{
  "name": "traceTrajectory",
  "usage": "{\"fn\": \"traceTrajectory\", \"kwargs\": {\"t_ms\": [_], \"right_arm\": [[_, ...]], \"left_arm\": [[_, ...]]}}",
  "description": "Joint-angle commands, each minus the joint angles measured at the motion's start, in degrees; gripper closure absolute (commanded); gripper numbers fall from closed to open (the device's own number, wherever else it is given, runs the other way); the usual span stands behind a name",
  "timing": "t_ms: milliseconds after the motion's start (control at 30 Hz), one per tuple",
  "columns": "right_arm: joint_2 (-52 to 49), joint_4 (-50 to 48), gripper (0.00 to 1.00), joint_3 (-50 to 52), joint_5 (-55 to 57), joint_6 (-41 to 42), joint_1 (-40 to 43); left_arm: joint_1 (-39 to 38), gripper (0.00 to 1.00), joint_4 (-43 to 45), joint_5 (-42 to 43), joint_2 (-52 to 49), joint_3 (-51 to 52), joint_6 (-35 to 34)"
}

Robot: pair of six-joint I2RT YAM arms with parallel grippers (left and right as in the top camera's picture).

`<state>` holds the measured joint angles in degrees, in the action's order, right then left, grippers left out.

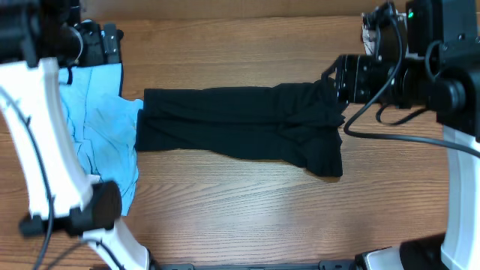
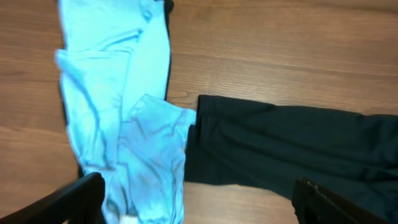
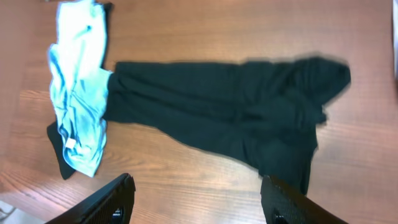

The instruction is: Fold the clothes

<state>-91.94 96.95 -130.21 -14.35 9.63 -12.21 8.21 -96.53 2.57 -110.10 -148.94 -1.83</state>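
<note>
Overhead view: shows 2 garments on the wooden surface (image 1: 247, 217). Finds the black garment (image 1: 240, 124) stretched flat across the middle, bunched and wider at its right end, close to the right arm. Places the light blue garment (image 1: 105, 135) crumpled at the left, its edge touching the black garment's left end. Left wrist view: catches the left fingers (image 2: 74, 199) spread wide above that meeting point, grasping nothing. Right wrist view: frames the right fingers (image 3: 112, 202) likewise released, high over both garments, empty.
</note>
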Motion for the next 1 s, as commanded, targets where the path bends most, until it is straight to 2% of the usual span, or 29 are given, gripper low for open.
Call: {"fn": "traceTrajectory", "kwargs": {"t_ms": [0,67,167,400,533,833,867,900,967], "right_arm": [[3.72,0.11,0.30,7.87,3.63,5.11,-0.76],[5.22,-0.17,0.24,15.10,4.46,6.03,-0.81],[5.33,-2.91,0.23,23.85,4.24,6.10,-0.90],[5.14,-17.05,0.23,42.64,2.95,6.10,-1.99],[5.14,-19.56,0.23,46.73,2.73,6.10,-1.99],[5.16,-21.66,0.22,47.12,2.73,6.08,-1.99],[5.14,-21.70,0.22,47.12,2.73,6.10,-1.99],[5.16,-21.68,0.22,47.12,2.73,6.08,-1.99],[5.16,-21.68,0.22,47.12,2.71,6.10,-1.99]], "left_arm": [[-0.42,0.00,-0.28,-2.82,4.17,7.56,-4.57],[-0.44,0.00,0.70,-2.80,6.19,15.17,-6.14],[-0.48,0.00,4.46,-3.19,6.51,24.28,-6.40],[1.68,0.00,24.79,-4.31,6.49,47.56,-11.37],[4.52,0.00,36.52,-3.76,6.45,58.60,-14.12],[6.03,0.03,60.43,-4.42,6.36,76.78,-16.70],[6.03,0.08,62.88,-4.31,6.34,78.49,-16.68],[6.03,0.19,64.61,-4.24,6.36,79.78,-16.68],[6.03,0.56,67.04,-4.42,6.34,81.85,-16.65]]}}
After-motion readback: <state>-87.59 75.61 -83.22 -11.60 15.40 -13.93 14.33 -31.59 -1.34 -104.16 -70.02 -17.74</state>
